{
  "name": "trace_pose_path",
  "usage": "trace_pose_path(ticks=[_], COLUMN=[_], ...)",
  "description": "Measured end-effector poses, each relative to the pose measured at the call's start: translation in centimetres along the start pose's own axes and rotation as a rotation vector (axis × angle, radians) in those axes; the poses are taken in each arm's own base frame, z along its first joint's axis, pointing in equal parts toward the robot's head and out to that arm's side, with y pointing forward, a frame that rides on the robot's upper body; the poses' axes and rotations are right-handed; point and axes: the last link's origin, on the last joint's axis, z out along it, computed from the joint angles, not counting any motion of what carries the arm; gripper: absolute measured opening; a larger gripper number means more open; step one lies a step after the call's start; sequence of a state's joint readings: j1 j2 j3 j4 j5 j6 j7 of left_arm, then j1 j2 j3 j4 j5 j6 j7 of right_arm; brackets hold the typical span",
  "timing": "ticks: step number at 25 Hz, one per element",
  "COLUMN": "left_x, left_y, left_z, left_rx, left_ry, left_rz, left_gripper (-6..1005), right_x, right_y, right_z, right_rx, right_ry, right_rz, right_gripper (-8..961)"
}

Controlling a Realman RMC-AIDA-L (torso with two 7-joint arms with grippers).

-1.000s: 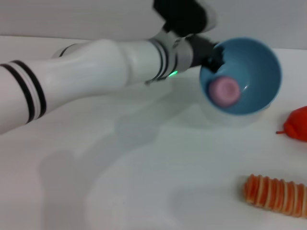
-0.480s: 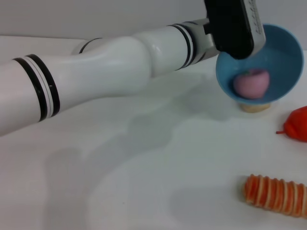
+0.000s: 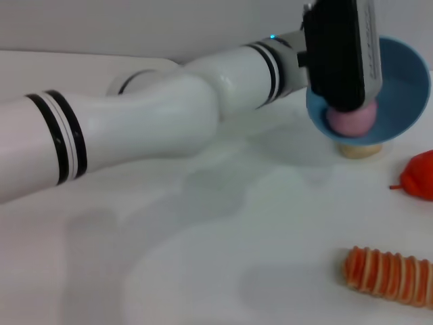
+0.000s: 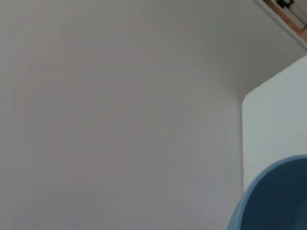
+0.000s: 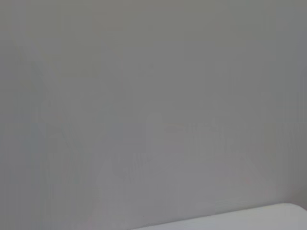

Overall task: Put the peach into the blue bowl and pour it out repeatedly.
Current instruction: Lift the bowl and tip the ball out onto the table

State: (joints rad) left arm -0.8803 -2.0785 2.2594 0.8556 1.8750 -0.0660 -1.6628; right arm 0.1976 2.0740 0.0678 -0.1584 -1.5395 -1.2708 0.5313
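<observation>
The blue bowl (image 3: pixel 399 81) hangs tilted above the table at the far right, its opening facing me. My left gripper (image 3: pixel 342 84) holds it at its left rim, and the black wrist housing hides the fingers. The pink peach (image 3: pixel 353 120) lies inside at the bowl's lowest edge, its top covered by the wrist. The left wrist view catches only a curve of the blue bowl (image 4: pixel 276 196) against a pale wall. My right arm is out of sight.
A beige lumpy ball (image 3: pixel 360 149) sits on the white table directly under the bowl. A red-orange item (image 3: pixel 418 176) lies at the right edge. An orange ridged piece (image 3: pixel 389 275) rests near the front right.
The left arm has swung right and rotated the bowl. The peach has slid down to the bowl's lower rim and is now partly hidden behind the wrist.
</observation>
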Motion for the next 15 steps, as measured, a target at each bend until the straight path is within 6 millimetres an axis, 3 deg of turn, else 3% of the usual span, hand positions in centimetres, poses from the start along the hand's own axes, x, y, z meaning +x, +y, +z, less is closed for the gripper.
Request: trace_pose_path(ticks=[8,15], left_x=[1.2,1.5], left_y=[1.8,3.4], left_z=[-1.1,-1.9], left_rx=[0.112,0.115], left_ry=[0.088,0.136], left_rz=[0.273,0.408], left_gripper=[-1,0], right_x=[-0.1,-0.3], right_y=[0.7,1.1], right_z=[0.7,1.2], right_rx=[0.001,-0.008], right_ry=[-0.020,-0.028], right_rz=[0.016,0.023], right_gripper=[701,689])
